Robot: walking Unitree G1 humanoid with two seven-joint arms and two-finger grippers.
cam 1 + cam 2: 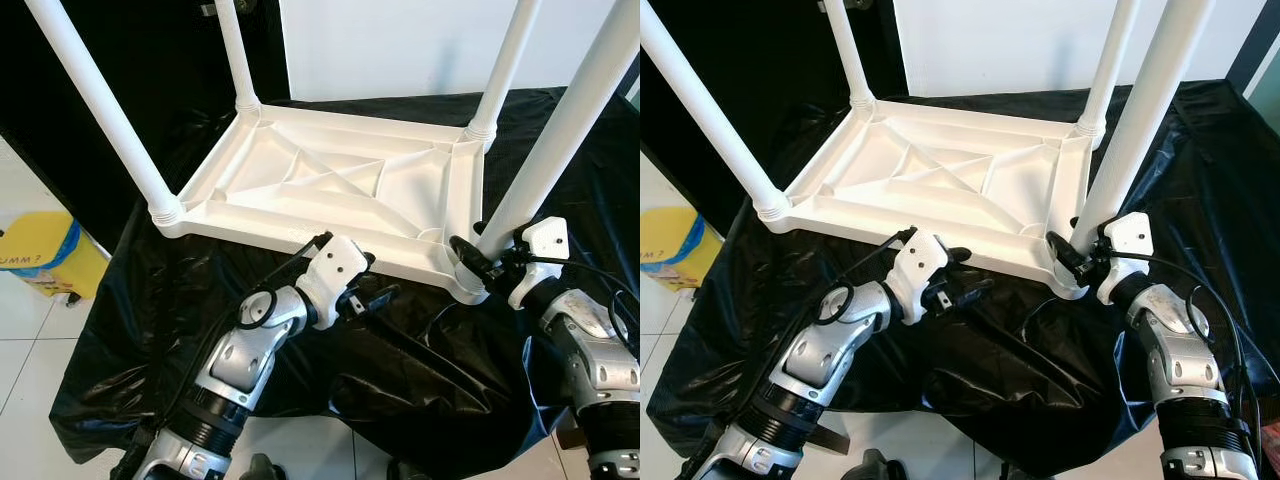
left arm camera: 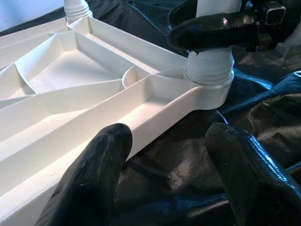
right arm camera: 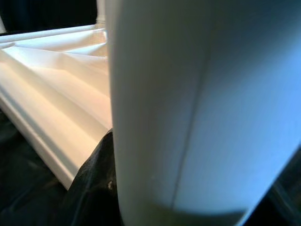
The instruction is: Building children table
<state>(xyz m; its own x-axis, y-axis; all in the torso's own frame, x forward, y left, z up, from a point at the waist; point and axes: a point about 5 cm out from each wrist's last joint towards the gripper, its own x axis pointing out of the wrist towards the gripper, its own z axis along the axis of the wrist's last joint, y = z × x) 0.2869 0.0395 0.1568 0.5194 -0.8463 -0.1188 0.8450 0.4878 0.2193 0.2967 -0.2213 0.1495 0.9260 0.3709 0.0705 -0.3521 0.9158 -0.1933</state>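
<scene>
A: End effectors first. What does the right one have?

B: Right end effector [image 1: 1072, 252] is closed around the near-right leg [image 1: 1140, 115], low down, just above the threaded collar where that leg meets the corner of the tabletop [image 1: 940, 175]. In the left wrist view its black fingers [image 2: 214, 30] wrap the post right over the collar.

A: And the left?

B: Left end effector [image 2: 171, 174] is open, with a wide gap between the two fingers. It holds nothing. It sits at the near long edge of the tabletop, one finger [image 2: 91, 174] against or just beside the white rim, the other over the black sheet [image 1: 400, 370]. I cannot tell whether the first truly touches.

A: Where is the children's table itself?

B: Upside down on the black sheet, ribbed underside up, four white legs standing from its corners: near-left leg [image 1: 100, 105], far-left leg [image 1: 235, 50], far-right leg [image 1: 505, 65], and the gripped one.

A: What's hidden or unclear?

B: All four legs run out of the top of the head views, so their ends are cut off. The right wrist view is mostly a blurred white post very close up, with one dark finger [image 3: 94, 188] at its base. A yellow container [image 1: 45, 255] on the tiled floor [image 1: 30, 350] at left is cropped, its lettering only partly legible
</scene>
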